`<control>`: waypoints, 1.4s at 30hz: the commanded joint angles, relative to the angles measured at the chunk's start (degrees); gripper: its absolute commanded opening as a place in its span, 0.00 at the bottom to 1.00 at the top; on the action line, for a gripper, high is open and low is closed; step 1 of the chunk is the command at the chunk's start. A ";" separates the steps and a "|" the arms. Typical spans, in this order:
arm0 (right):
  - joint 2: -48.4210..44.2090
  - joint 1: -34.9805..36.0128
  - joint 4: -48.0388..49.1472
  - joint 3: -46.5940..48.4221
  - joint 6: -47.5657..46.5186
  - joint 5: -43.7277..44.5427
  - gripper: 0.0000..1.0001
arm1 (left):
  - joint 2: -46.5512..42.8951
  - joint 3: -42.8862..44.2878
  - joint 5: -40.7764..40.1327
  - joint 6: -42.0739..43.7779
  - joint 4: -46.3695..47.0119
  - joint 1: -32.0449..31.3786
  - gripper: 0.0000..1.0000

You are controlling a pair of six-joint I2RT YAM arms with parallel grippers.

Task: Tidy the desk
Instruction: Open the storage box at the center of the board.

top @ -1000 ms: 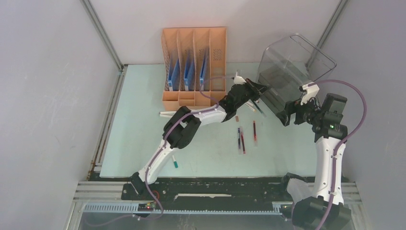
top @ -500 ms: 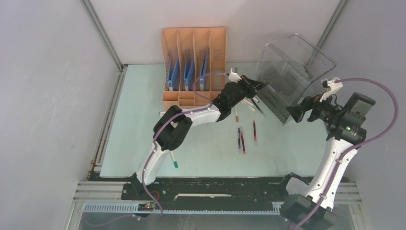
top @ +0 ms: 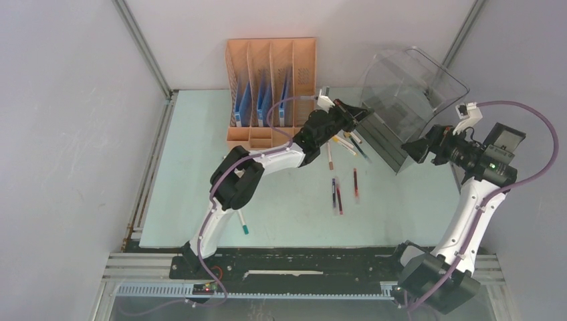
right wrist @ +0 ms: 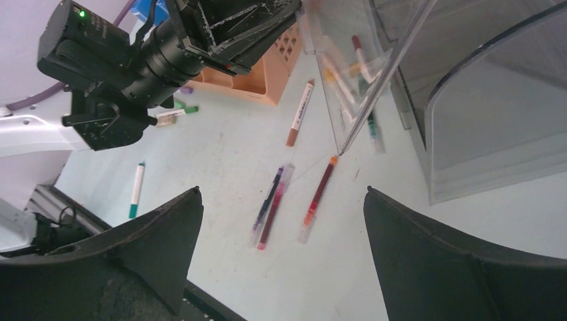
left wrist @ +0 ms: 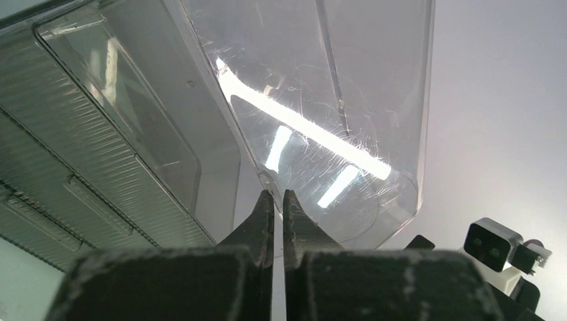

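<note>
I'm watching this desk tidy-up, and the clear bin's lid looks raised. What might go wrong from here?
1. The left gripper appears to pinch only the edge of the clear bin's raised lid, so the lid might slip and drop.
2. Several pens lie beside the bin. Bumping it may scatter them.
3. The right gripper is open and apart from the bin, giving no support.
</note>
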 commanded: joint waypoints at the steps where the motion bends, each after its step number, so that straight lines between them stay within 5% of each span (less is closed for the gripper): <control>1: 1.48 0.86 -2.34 3.36 3.40 -2.74 0.97 | -2.76 3.50 3.35 -1.38 6.65 0.23 0.00; 24: 1.63 7.04 3.64 0.48 11.43 9.35 0.89 | -3.14 5.43 5.86 -2.28 7.27 0.75 0.00; 34: 3.13 12.73 14.38 -0.78 22.38 15.76 0.89 | -4.26 4.69 6.89 -2.06 7.56 0.73 0.00; 42: 2.57 14.68 20.88 -1.94 28.91 18.06 0.80 | -5.35 4.12 7.81 -2.23 8.10 0.71 0.00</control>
